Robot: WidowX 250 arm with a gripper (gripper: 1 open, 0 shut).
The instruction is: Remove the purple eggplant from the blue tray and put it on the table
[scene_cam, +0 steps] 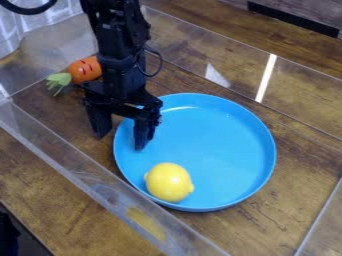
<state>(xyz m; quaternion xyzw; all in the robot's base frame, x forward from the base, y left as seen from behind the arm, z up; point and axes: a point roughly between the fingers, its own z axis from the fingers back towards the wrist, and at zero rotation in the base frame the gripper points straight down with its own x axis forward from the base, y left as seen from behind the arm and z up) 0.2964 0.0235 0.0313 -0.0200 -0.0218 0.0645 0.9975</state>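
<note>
My gripper (123,126) points straight down and is open, its two black fingers straddling the left rim of the blue tray (221,140). One finger stands outside the rim over the table (301,95) and the other stands inside the dish. Nothing shows between the fingers. The purple eggplant is not visible; whether the arm hides it I cannot tell. The tray is a wide round dish resting on the dark wood planks.
A yellow lemon (168,182) lies in the tray near its front rim. An orange carrot (83,70) with a green top lies on the table behind and to the left of the arm. A clear plastic sheet (60,145) runs along the table's left and front.
</note>
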